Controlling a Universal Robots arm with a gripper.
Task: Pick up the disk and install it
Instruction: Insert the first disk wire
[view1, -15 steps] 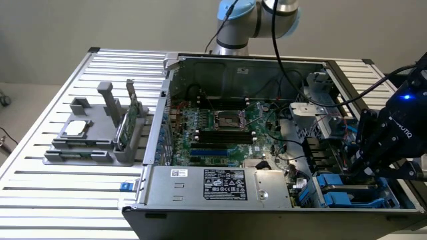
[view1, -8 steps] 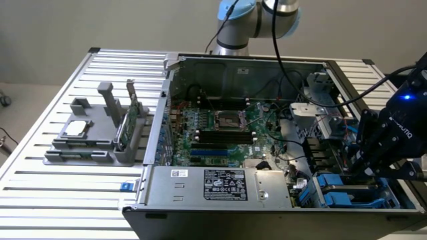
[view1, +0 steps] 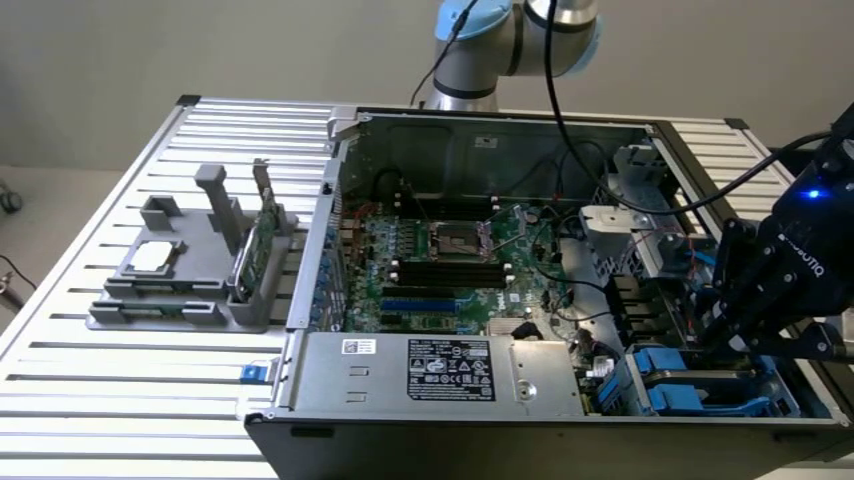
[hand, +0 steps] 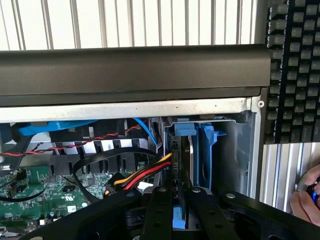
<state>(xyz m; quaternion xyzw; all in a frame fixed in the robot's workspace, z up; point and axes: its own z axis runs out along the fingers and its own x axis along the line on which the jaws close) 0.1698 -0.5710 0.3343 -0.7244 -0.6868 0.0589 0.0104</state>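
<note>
Blue plastic rails are marking the disk (hand: 181, 200), which we are seeing edge-on and upright between the two black fingers (hand: 159, 215) of the gripper (hand: 178, 212) in the wrist view. The jaws are standing only narrowly apart, pressing on the disk from both sides. It is sitting at the mouth of the drive bay (hand: 220, 150), a grey metal compartment with blue plastic fittings in the corner of the open computer case (view1: 400, 365). Yellow, red and black cables (hand: 142, 175) are running just beside it. In the exterior view we are watching the black gripper (view1: 747, 310) hanging over the blue bays (view1: 694, 385) at the case's corner on the exterior view's right. Beside the case, on the slatted metal table (view1: 120, 370), a grey holder (view1: 187, 280) is carrying a thin green circuit card (view1: 274, 215) and a small silver chip (view1: 156, 256). We are also seeing a keyboard (hand: 295, 70) and a person's hand (hand: 305, 195) outside the case.
</note>
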